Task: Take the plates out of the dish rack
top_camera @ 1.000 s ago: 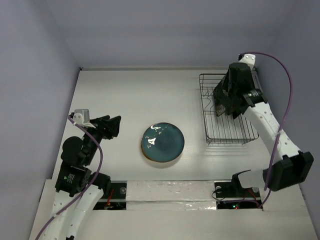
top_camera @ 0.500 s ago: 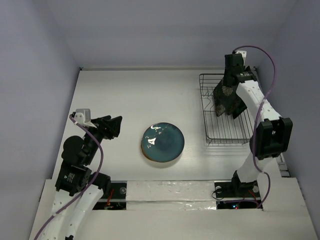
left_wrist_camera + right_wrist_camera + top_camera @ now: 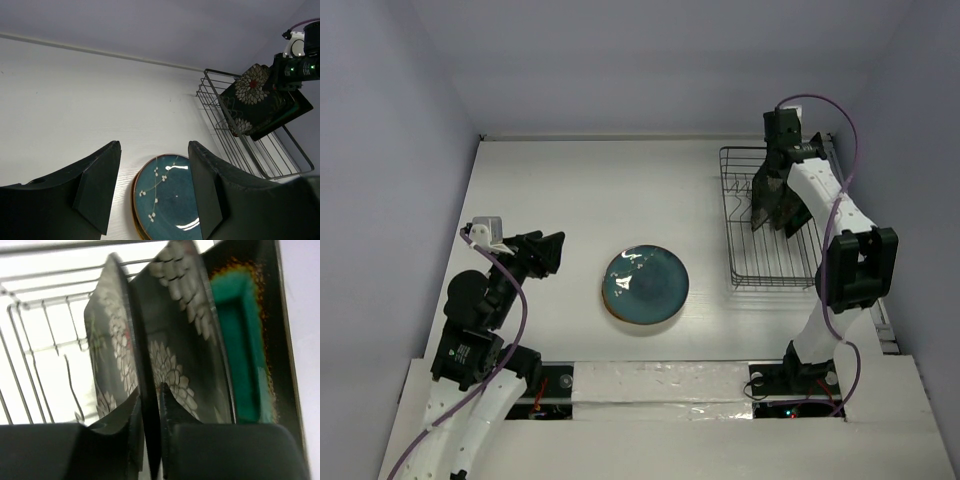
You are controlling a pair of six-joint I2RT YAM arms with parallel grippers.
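Observation:
In the dish rack at the back right, square plates stand on edge: black ones with white flowers and a teal one with a dark rim behind them. My right gripper reaches down into the rack from above. It is shut on the top rim of the front black floral plate, one finger on each face. A round glossy teal plate lies flat mid-table, with a tan rim showing beneath it. To its left my left gripper hovers open, holding nothing; the round plate shows between its fingers.
Thin rack wires and upright prongs surround the standing plates. The rack sits near the right wall and back wall. White tabletop stretches between the rack and the left arm.
The right arm has drawn in over the rack, and its jaws have closed onto the black floral plate's rim. The left arm and the round plate have not moved.

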